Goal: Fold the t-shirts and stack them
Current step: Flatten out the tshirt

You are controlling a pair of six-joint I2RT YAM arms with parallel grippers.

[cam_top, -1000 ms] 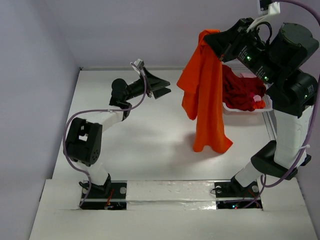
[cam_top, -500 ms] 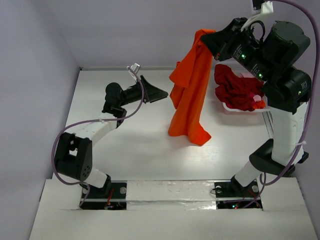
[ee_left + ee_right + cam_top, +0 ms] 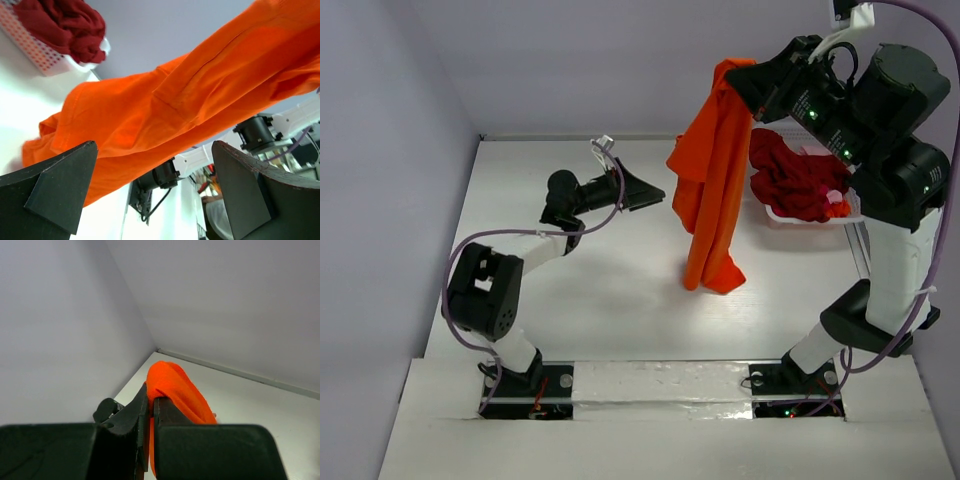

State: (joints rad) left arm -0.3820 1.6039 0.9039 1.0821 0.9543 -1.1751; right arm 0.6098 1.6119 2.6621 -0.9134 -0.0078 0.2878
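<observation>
The bright orange-red t-shirt [image 3: 712,180] hangs from my right gripper [image 3: 748,84], which is shut on its top fold [image 3: 170,385] high above the table. Its lower end hangs above the table near the middle. My left gripper [image 3: 655,190] is open and empty, pointing at the hanging shirt from the left, just short of it; the shirt fills its wrist view [image 3: 170,115] between the fingers [image 3: 60,190]. The dark crimson t-shirt [image 3: 798,182] lies bunched in the white basket [image 3: 815,217] at the right, also seen in the left wrist view [image 3: 65,27]. Some pink cloth is visible in the basket.
The basket stands at the table's right edge beside my right arm. A bit of orange-red cloth [image 3: 837,208] shows at the basket's front. Grey walls close the table at left and back.
The hanging shirt swung left, then back right toward the middle. My left gripper moved right and now sits closer to the shirt. The right gripper stayed high, still shut on it.
</observation>
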